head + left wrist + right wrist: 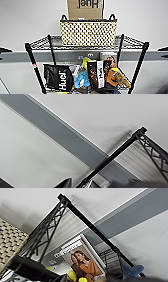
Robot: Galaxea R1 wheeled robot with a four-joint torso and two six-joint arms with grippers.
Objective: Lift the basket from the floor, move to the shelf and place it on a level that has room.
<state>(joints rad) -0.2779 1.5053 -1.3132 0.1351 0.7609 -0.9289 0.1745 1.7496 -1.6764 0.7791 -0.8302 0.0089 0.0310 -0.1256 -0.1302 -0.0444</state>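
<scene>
I see the basket (88, 33) sitting on the shelf's (140, 62) top level (130, 42), a cardboard box (85, 8) behind it; whether either claw is open, I cannot tell.

Both arms spread wide and level: the robot's left arm (3, 50) shows as a dark tip at the left edge of the head view. The right arm (163, 49) shows as a matching dark tip at the right edge. The two sit at about the same height, well apart, and neither touches anything. Both wrists are tilted, their cameras angled upward. In the left wrist view a dark rounded piece of the arm's end (65, 182) juts in close to the lens, too blurred to read further.
</scene>
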